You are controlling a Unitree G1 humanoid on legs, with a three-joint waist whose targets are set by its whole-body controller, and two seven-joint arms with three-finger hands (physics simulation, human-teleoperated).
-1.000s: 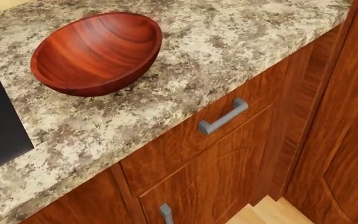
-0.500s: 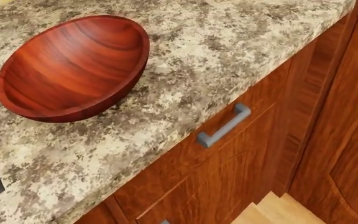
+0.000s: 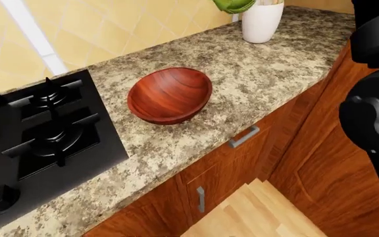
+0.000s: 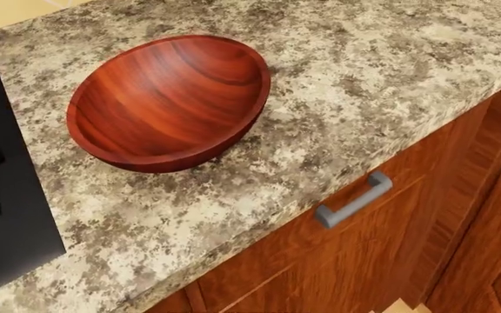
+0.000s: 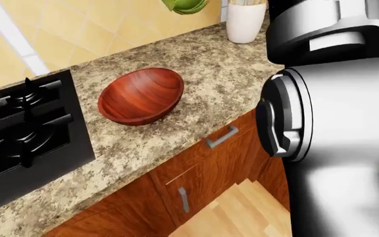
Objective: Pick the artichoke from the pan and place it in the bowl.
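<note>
The empty wooden bowl (image 4: 168, 101) sits on the speckled stone counter (image 4: 364, 72), just right of the black stove (image 3: 38, 128). A green leafy thing (image 5: 184, 5), perhaps the artichoke, is cut by the top edge of the right-eye view. It stands apart from the white vase (image 5: 245, 22), to its left. No hand shows around it. No pan shows clearly. My right arm (image 5: 334, 123) fills the right of the right-eye view, grey and black. Neither hand is in view.
The stove has black grates and a knob (image 3: 2, 197) at the lower left. Wooden cabinet fronts with a grey drawer handle (image 4: 353, 199) run below the counter edge. The light wood floor (image 3: 255, 212) lies below them.
The whole head view has shifted, so the camera has moved. The bowl now sits farther right in the picture, and the stove edge shows again at the left.
</note>
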